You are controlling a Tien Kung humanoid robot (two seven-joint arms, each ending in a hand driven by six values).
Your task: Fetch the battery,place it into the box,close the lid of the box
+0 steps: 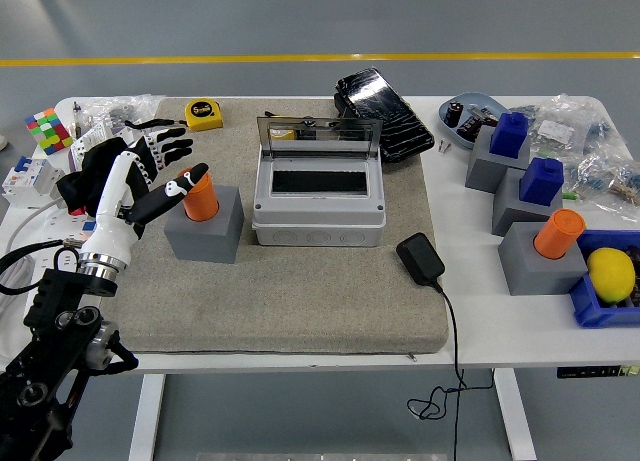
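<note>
The battery, an orange cylinder, stands upright in a grey block holder on the left part of the beige mat. My left hand reaches in from the lower left and sits just left of it. The fingers are spread and point right above the battery, and the thumb lies across its top in view without closing round it. The grey box stands at the mat's centre, with its clear lid raised upright at the back and the dark inside showing. The right arm is out of view.
A yellow tape measure and a black pouch lie behind the box. A black charger with its cable sits front right. Grey blocks with blue pieces, a second orange cylinder and a lemon in a blue bin fill the right.
</note>
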